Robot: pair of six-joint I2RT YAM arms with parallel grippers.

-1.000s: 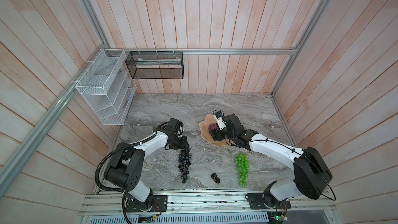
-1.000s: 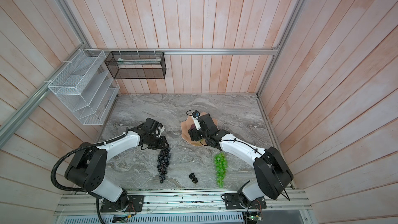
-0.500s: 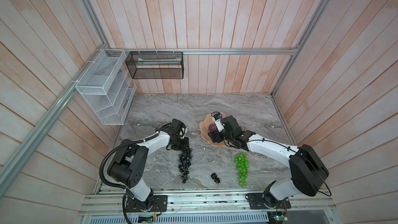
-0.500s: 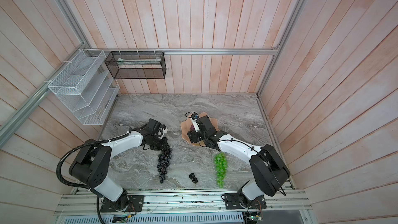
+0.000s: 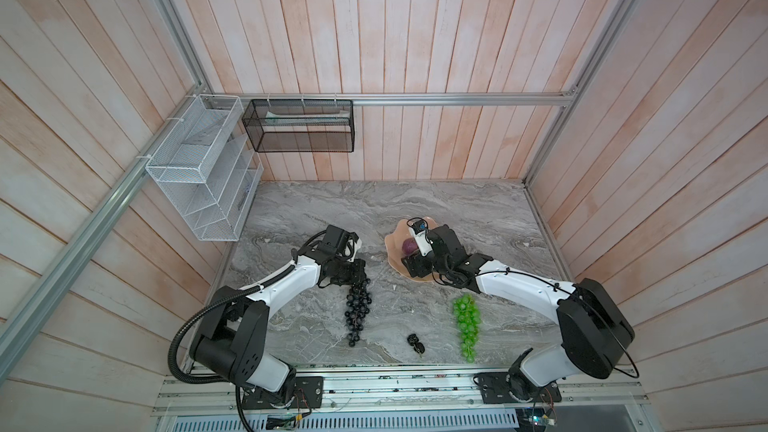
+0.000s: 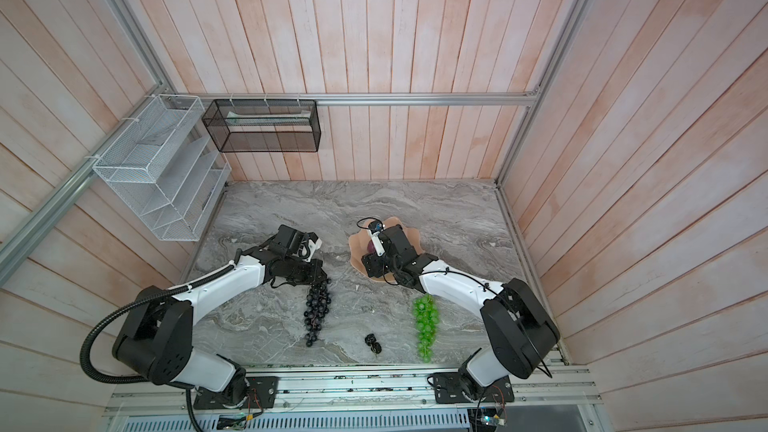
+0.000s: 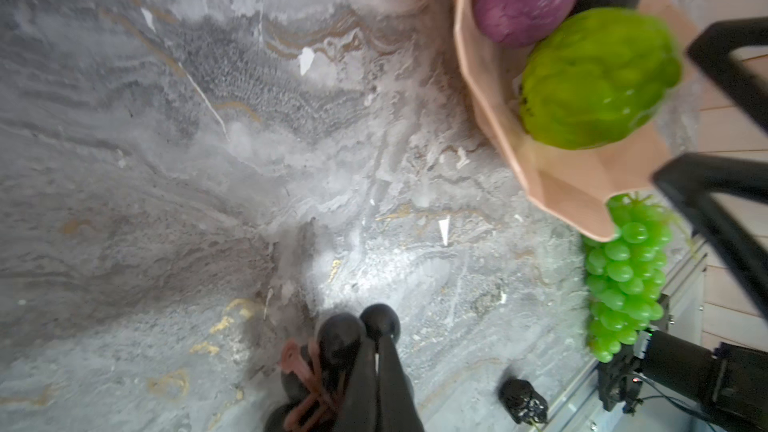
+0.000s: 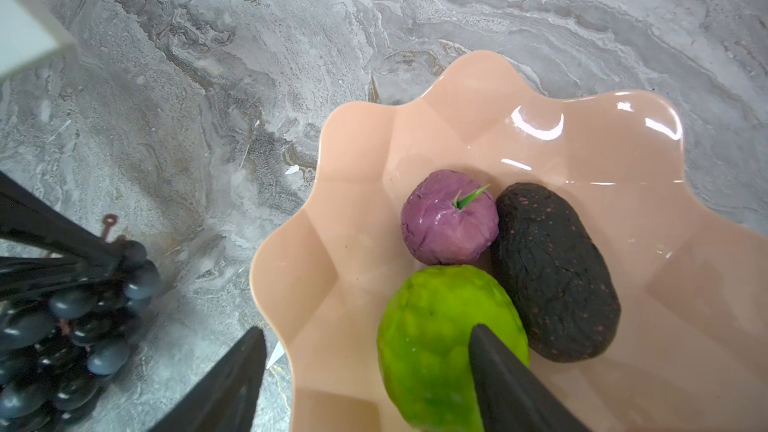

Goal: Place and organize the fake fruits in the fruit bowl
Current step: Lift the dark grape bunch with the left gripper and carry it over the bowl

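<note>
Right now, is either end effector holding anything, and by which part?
Left end effector is shut on the black-purple grape bunch at its stem end. Right end effector is open over the fruit bowl, holding nothing.

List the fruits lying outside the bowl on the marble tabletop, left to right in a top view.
From the left: long black-purple plastic grape bunch → tiny black plastic cluster → long bright green plastic grape bunch.

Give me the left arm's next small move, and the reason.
Probably lift a little and check the grip. The left gripper has its jaws shut at the stem end of the black-purple grape bunch, which lies on the table, outside the fruit bowl. Whether the stem is truly pinched is unclear.
</note>
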